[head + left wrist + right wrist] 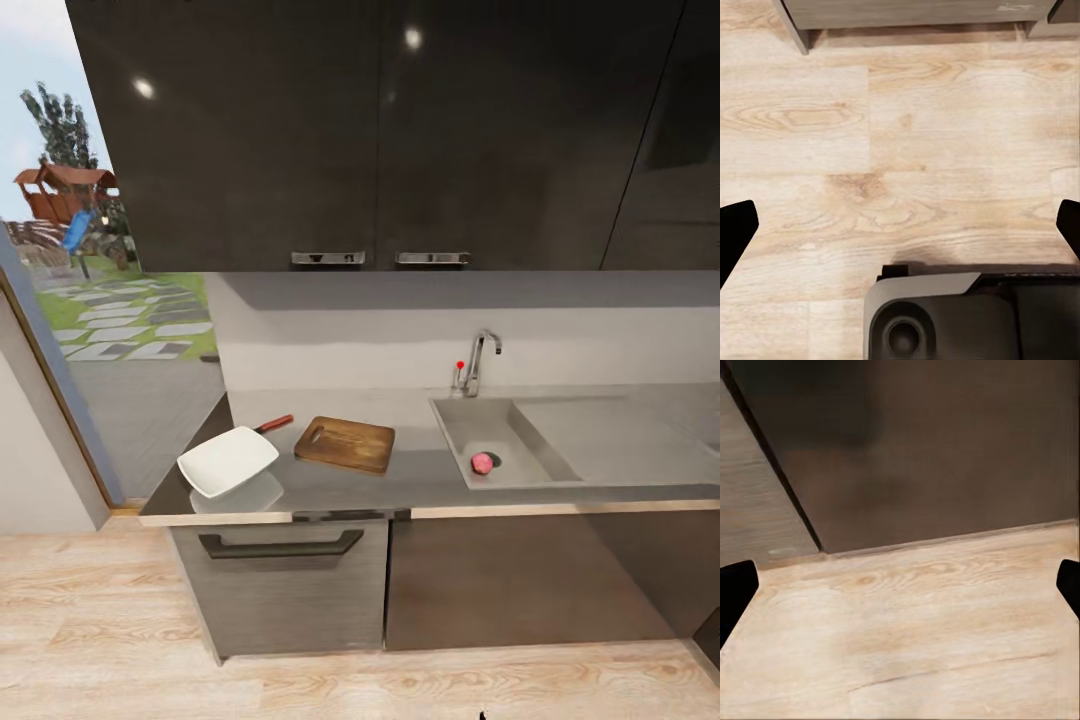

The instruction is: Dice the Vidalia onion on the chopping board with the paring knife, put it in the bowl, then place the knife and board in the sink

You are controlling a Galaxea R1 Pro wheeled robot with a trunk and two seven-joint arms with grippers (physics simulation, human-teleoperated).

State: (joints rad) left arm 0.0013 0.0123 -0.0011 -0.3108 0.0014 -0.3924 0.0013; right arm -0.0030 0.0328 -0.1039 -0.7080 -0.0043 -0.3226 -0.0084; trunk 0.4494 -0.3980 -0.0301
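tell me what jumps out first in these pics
A pink onion lies by the drain in the grey sink. Left of it on the countertop lie the brown board and a white bowl at the corner, the knife just behind it.

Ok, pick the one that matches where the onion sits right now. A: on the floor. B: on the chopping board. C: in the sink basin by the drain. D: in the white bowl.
C: in the head view the pinkish onion lies at the bottom of the sink right beside the dark drain, while the chopping board and the bowl are bare.
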